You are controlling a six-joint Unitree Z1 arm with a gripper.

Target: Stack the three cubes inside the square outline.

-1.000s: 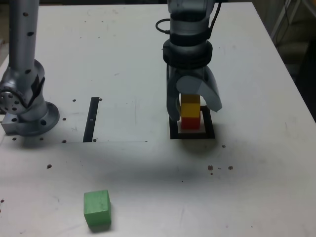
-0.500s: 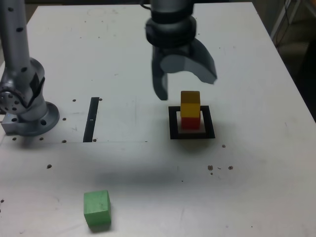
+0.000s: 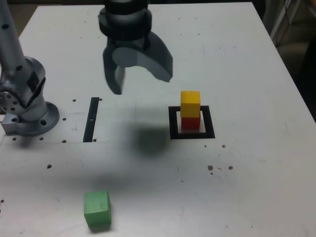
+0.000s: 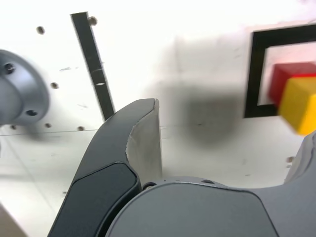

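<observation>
A yellow cube (image 3: 190, 103) stands on a red cube (image 3: 190, 122) inside the black square outline (image 3: 173, 123); the wrist view shows the same yellow cube (image 4: 301, 104), red cube (image 4: 285, 79) and outline (image 4: 254, 74). Alone near the front edge, at the exterior view's left, lies the green cube (image 3: 97, 209). My gripper (image 3: 140, 78) hangs open and empty above the table, up and to the exterior view's left of the stack. Both dark fingers and the palm fill the wrist view's foreground.
The arm's grey base (image 3: 24, 106) sits at the exterior view's left. A thin black strip (image 3: 92, 119) lies between the base and the outline, also seen as a strip (image 4: 93, 64) in the wrist view. The white table (image 3: 247, 187) carries small dark specks.
The gripper opened wide and let go of the yellow cube, which stays on the red one. It then rose and swung towards the exterior view's left, away from the stack.
</observation>
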